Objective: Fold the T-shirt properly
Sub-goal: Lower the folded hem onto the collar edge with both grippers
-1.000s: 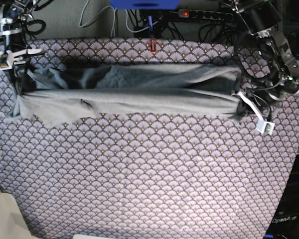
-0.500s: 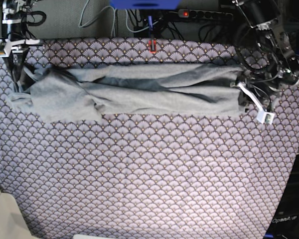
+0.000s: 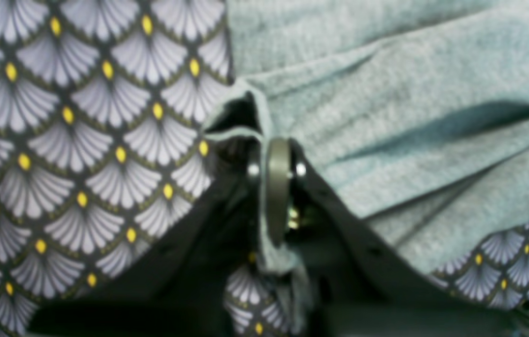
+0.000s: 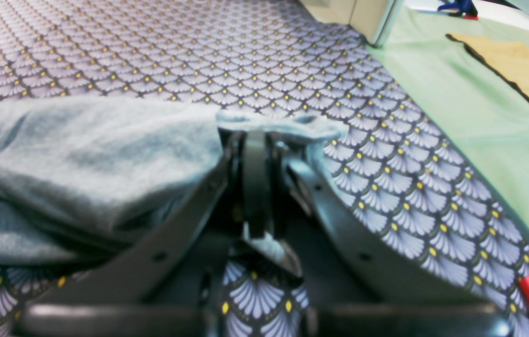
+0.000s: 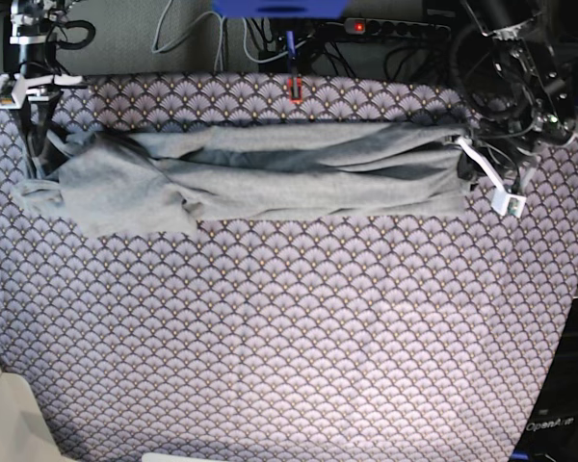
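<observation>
Base view shows the T-shirt [image 5: 270,178] lying as a long rumpled band across the far side of the counter [image 5: 289,337]. The left pincer [image 3: 276,187] is clamped on the shirt's edge at the right end, and the right pincer [image 4: 255,187] grips a hem at the left. A neat fold likely needs both ends moved level and together, keeping the cloth taut.

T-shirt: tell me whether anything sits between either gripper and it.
Nothing visible does. The left gripper and the right gripper are each shut on an edge of the T-shirt, fabric pinched directly in the jaws.
</observation>
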You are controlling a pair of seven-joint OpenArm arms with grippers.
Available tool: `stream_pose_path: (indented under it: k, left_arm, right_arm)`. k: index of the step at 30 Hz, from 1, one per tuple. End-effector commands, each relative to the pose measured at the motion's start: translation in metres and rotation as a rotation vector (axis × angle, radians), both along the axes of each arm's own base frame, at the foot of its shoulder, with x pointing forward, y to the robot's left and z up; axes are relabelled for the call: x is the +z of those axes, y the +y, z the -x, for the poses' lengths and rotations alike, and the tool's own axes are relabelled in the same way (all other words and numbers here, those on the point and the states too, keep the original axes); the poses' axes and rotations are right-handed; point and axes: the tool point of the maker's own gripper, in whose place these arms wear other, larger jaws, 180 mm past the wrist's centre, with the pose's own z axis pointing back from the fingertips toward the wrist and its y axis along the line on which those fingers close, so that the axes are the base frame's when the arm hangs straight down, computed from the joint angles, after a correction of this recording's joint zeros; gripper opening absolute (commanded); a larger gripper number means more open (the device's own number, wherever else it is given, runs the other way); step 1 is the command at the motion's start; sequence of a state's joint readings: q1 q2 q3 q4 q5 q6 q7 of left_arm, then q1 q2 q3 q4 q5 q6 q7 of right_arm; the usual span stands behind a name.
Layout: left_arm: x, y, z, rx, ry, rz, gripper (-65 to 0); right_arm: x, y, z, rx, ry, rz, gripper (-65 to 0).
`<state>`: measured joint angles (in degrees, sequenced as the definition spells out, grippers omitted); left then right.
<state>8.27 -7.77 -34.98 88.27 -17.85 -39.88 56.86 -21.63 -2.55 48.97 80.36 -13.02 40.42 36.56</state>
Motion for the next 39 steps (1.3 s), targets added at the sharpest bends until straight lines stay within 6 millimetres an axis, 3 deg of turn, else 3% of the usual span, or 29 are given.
stream_pose_path:
  k: [1, 10, 20, 28, 39]
  left_arm:
    - [0.008, 0.004, -0.006, -0.004, -0.03, -0.012, -65.0]
    - [0.009, 0.018, 0.0, -0.006, -0.015, -0.047, -65.0]
    - [0.011, 0.018, -0.003, -0.005, -0.024, -0.046, -65.0]
    - [0.01, 0.017, -0.003, -0.003, -0.025, -0.041, -39.6]
    - [0.01, 0.015, -0.003, -0.002, -0.026, -0.033, -38.3]
  right_arm:
    - [0.016, -0.006, -0.001, -0.007, -0.058, 0.023, -65.0]
    - [0.014, -0.005, 0.0, -0.006, -0.053, 0.019, -64.8]
    - [0.014, -0.004, 0.001, -0.003, -0.049, 0.019, -46.2]
    - [0.003, 0.014, 0.006, -0.039, -0.053, -0.048, -44.3]
    - [-0.006, 0.024, 0.008, -0.05, -0.039, -0.083, -38.2]
